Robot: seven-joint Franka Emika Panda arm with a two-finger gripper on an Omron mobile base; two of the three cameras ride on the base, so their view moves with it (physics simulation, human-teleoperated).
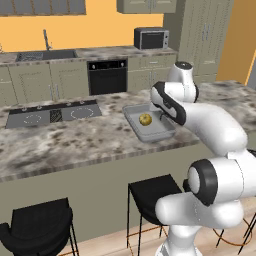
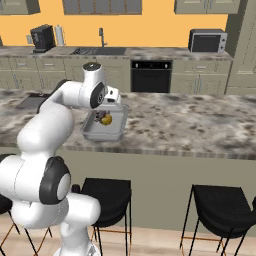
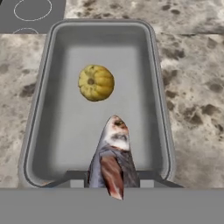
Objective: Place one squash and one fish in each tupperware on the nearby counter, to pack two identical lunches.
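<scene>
A light-grey tupperware (image 3: 160,100) lies on the marble island counter, seen too in the left base view (image 1: 161,135) and the right base view (image 2: 100,134). Inside it, toward the far half, rests the round yellow squash (image 3: 96,82) (image 1: 145,119) (image 2: 106,119). My gripper (image 3: 112,183) hangs over the near end of the container, shut on a dark grey fish (image 3: 113,151) with a reddish belly, whose head points out over the tray's floor. In the left base view the arm's own links cover the hand.
A black cooktop (image 1: 52,114) (image 3: 30,11) is set into the counter just beyond the tupperware's far left corner. Black stools (image 1: 150,196) (image 2: 107,196) stand below the island's near edge. The back wall holds an oven (image 1: 107,76), a sink and a microwave (image 2: 207,40).
</scene>
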